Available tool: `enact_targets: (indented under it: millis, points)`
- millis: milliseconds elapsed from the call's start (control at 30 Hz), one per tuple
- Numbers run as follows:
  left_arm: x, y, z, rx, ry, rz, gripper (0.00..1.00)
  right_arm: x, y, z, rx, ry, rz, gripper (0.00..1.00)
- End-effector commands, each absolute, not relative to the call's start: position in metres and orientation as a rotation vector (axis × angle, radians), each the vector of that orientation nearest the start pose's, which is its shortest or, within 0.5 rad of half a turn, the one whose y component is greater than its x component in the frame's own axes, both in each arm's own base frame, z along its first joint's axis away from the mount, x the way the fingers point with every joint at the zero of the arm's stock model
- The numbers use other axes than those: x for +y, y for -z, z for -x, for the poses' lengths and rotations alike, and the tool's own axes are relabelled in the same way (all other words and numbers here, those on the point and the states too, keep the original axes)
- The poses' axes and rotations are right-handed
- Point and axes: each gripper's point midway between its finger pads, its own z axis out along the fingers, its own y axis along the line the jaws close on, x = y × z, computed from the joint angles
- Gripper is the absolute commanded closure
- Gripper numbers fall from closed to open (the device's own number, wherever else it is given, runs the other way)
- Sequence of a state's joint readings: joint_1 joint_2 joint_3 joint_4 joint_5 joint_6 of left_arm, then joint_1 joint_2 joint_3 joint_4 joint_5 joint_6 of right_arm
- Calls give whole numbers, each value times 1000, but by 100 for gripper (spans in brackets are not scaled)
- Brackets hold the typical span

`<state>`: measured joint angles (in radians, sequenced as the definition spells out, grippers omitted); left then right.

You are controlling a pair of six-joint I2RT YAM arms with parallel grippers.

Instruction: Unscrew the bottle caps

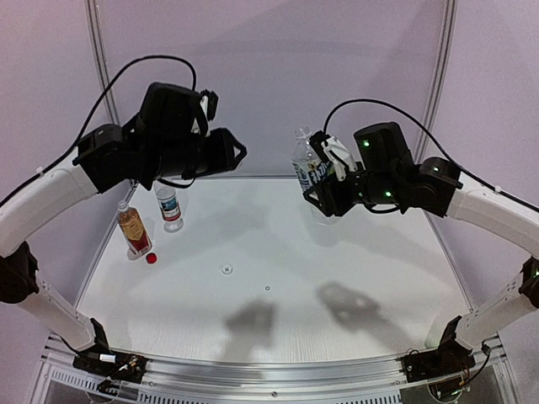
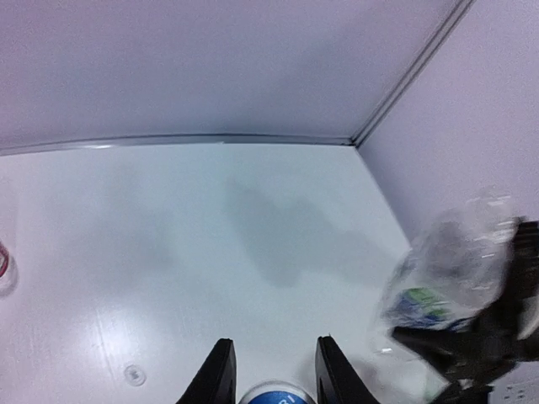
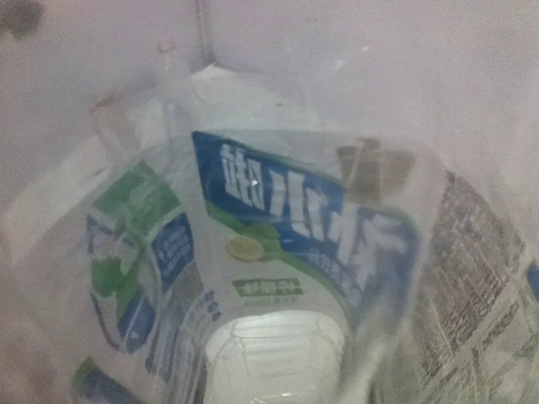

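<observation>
My right gripper [image 1: 315, 187] is shut on a clear bottle [image 1: 301, 156] with a green-blue label, held upright above the table's back right. That bottle [image 3: 278, 269] fills the right wrist view and hides the fingers. My left gripper [image 1: 238, 154] hangs high at the back left. In the left wrist view it [image 2: 274, 342] is open and empty, with a round blue-and-white bottle cap [image 2: 274, 394] showing between its fingers. An amber bottle [image 1: 133, 229] and a clear bottle [image 1: 168, 204] with a blue-white-red label stand at the left. A red cap [image 1: 152, 258] lies beside the amber one. A whitish cap [image 1: 226, 269] lies mid-table.
The white table [image 1: 362, 278] is walled at the back and both sides. The held bottle [image 2: 450, 273] also shows at the right of the left wrist view, and the whitish cap [image 2: 133, 374] lies at its lower left. A small dark dot [image 1: 267, 288] marks the table's middle.
</observation>
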<state>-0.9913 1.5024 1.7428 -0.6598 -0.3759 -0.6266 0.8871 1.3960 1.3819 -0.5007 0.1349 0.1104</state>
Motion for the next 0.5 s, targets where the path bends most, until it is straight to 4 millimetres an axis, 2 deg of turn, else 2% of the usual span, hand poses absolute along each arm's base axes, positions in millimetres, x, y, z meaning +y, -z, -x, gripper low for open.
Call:
enact_targets:
  millis: [0, 167, 467]
  points:
    - [-305, -355, -304, 2055, 559, -70, 77, 305, -344, -279, 1848, -510, 660, 41]
    - [-286, -306, -314, 2115, 477, -13, 77, 294, -347, -271, 1821, -520, 644, 41]
    - [-269, -226, -328, 2161, 414, 65, 77, 284, -341, -262, 1827, -532, 638, 42]
